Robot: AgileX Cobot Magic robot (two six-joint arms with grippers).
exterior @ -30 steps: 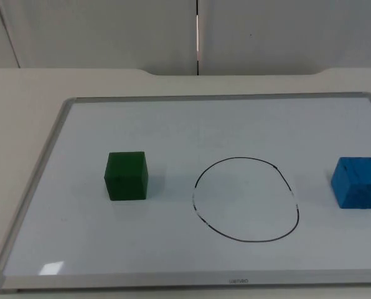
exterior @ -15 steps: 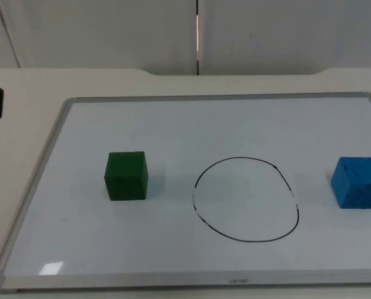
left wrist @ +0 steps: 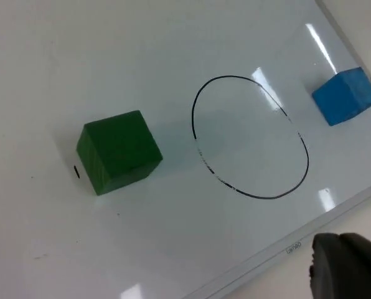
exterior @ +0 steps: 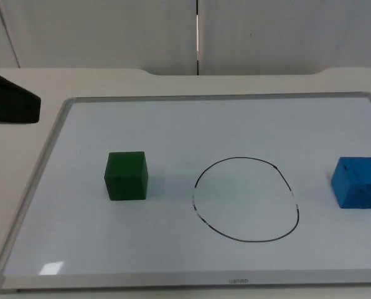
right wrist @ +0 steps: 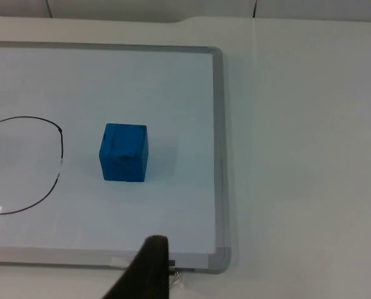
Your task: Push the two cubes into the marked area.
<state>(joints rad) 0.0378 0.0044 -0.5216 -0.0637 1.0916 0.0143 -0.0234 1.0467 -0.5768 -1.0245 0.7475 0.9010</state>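
Top view: a whiteboard [exterior: 61,118] lies on the table [exterior: 173,84]. A green cube [exterior: 127,175] sits just left of a drawn black ring [exterior: 246,199], and a blue cube [exterior: 358,181] sits well to the ring's right, near the board's right edge. Neither cube touches the line. The left tool [exterior: 11,103] shows as a dark shape at the picture's left edge, outside the board's frame and well apart from the green cube; its fingers are closed.

Left wrist view: the green cube [left wrist: 118,151] lies beside the ring [left wrist: 251,137], with the blue cube [left wrist: 346,95] beyond. The ring sits between them, so a push should carry the green cube toward the blue one.

Right wrist view: the blue cube [right wrist: 124,152] sits between the ring [right wrist: 48,165] and the frame. One fingertip of the right tool shows; its spread cannot be judged.
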